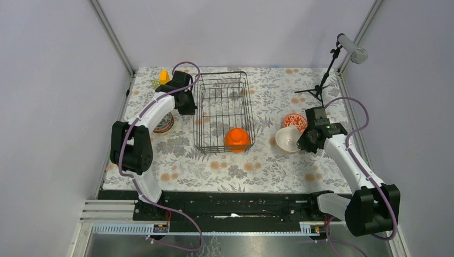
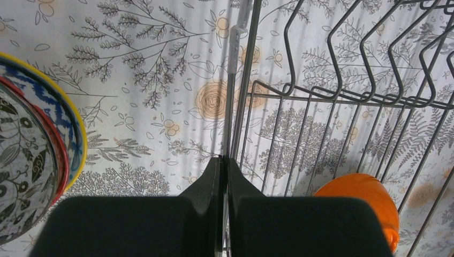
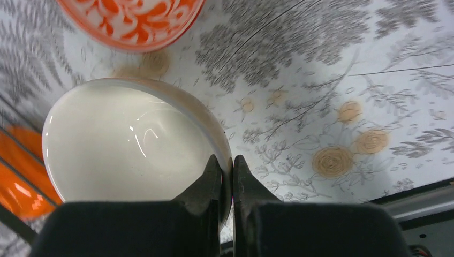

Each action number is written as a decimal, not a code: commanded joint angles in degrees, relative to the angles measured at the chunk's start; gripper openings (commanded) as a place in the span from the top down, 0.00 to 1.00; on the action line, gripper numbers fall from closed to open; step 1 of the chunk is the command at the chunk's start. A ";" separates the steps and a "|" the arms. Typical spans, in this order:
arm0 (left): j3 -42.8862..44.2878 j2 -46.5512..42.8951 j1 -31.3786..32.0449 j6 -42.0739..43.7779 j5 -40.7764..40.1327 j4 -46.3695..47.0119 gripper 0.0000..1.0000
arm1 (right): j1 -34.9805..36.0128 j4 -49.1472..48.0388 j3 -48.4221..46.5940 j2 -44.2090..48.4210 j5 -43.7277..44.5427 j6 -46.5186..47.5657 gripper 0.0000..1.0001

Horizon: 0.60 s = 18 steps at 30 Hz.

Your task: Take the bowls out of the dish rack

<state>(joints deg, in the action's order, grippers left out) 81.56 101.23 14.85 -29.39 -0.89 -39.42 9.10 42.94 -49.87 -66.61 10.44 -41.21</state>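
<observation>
Right wrist view first: what could go wrong there?

My right gripper (image 3: pixel 225 179) has its fingers pinched together on the rim of the plain beige bowl (image 3: pixel 128 139). The bowl is outside the dish rack (image 1: pixel 222 110) and tilted over the floral tablecloth (image 3: pixel 332 80); I cannot tell whether it touches the cloth. It is a thin grip on a smooth lip, so I judge the bowl may swivel or slip. The red-patterned bowl (image 3: pixel 131 21) sits just beside it, and a careless release could knock the two together.

And on the left?

My left gripper (image 2: pixel 224 176) is closed on a wire of the rack's left wall. If that arm swings, the rack drags with it. The plain orange bowl (image 2: pixel 364 206), the only one inside, lies at the near right corner and could slide or roll. The stack of bowls (image 2: pixel 32 144) stands near that wall on the outside, and a shoved rack could hit it.

Count them for me.

One rack. One orange bowl in it, one beige in my fingers, one red-patterned on the cloth, and three nested rims in the stack: six bowls, five of them out. Two grippers, each clamped on something. One microphone stand (image 1: pixel 326 75) at the back right.
</observation>
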 commanded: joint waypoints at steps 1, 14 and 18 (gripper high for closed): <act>3.12 0.66 -0.79 -0.13 0.59 2.41 1.00 | -0.05 -8.60 0.07 -0.88 -15.05 7.36 1.00; 0.46 -3.34 -0.71 3.63 3.11 2.12 0.92 | 1.49 -17.34 -12.76 -16.47 -15.96 3.95 1.00; 1.39 -3.87 -0.70 4.25 4.06 1.03 0.88 | 1.86 -17.36 -18.92 -21.52 -13.07 2.50 1.00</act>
<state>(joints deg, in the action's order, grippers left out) 81.91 101.30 14.44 -26.30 1.10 -39.13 10.20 30.44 -61.43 -85.80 -3.18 -35.97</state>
